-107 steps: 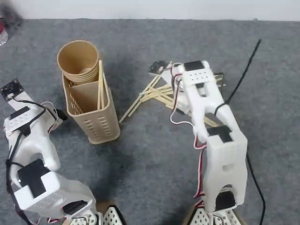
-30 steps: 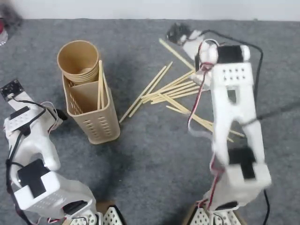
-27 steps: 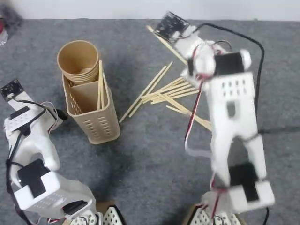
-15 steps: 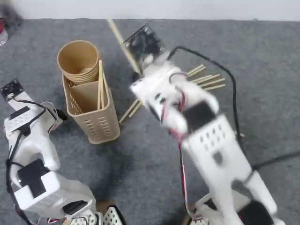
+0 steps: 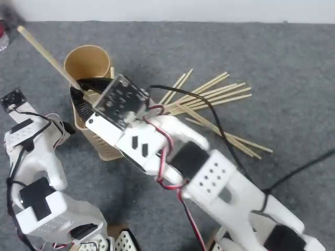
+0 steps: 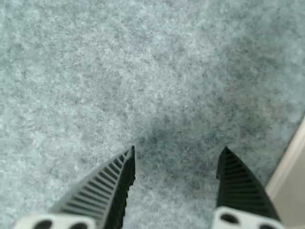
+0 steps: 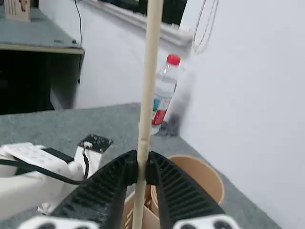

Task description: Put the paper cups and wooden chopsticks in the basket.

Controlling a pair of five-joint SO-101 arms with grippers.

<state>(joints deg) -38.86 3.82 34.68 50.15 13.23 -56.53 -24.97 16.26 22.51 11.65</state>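
Gripping one chopstick (image 7: 151,57) above the basket (image 5: 99,142), right tool (image 7: 141,161) clamped; left tool (image 6: 177,153) spread wide

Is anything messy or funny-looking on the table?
Yes. A bunch of wooden chopsticks lies scattered and crisscrossed on the grey table, beside the basket rather than in it. One chopstick, pinched in the right gripper, pokes out at a slant above the basket.
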